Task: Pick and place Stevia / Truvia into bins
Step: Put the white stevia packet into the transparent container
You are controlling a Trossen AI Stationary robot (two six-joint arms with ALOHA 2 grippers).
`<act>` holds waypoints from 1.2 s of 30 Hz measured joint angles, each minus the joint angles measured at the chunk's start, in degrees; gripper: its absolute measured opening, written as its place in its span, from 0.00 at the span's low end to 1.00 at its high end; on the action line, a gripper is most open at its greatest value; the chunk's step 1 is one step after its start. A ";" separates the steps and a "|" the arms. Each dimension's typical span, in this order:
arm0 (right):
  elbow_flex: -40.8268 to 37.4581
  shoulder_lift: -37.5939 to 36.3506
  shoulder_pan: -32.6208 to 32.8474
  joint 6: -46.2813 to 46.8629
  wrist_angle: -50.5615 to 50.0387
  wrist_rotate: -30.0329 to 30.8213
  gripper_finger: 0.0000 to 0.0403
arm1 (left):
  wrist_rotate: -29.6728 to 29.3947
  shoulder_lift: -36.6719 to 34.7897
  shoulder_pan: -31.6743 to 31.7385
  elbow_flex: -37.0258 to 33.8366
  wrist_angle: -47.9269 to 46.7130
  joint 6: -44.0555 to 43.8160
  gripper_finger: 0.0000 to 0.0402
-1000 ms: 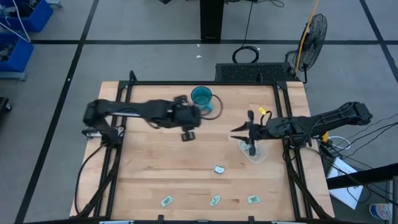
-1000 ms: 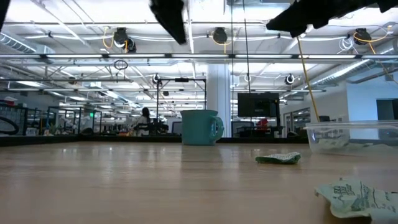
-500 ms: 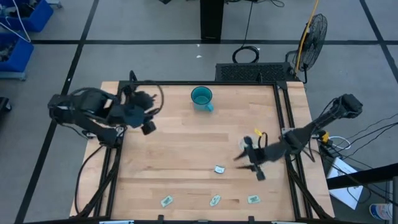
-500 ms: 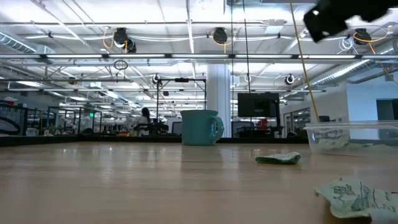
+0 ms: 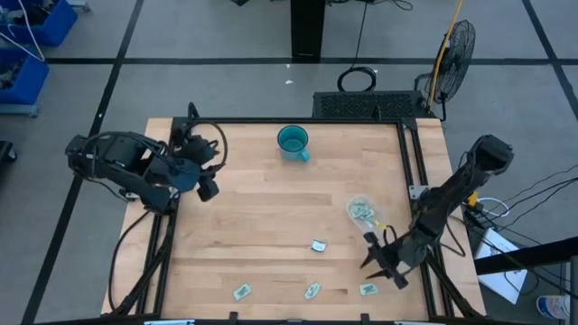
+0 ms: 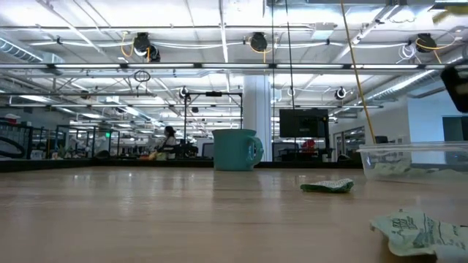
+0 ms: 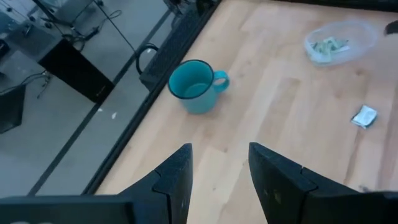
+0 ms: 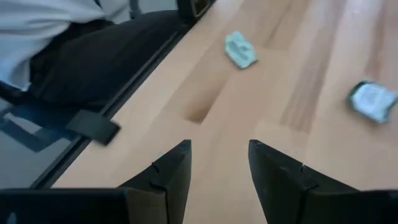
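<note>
Right gripper (image 5: 381, 262), fingers apart, is hovering near a sachet (image 5: 368, 290); it should descend squarely before closing. Left gripper (image 5: 208, 185), also parted, is waiting.

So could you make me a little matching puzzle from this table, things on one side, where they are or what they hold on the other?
Things:
1. teal mug
2. clear tub
3. left tool
4. right tool

Places or states:
A. holds a few sachets
B. open, above the table's near right part
C. empty, near the far edge
D. open, at the table's left edge

Pairs: 1-C, 2-A, 3-D, 4-B
</note>
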 joint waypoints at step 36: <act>10.85 25.07 8.70 11.62 -1.92 8.59 0.34 | 1.49 -0.26 0.01 0.00 -0.28 -1.24 0.41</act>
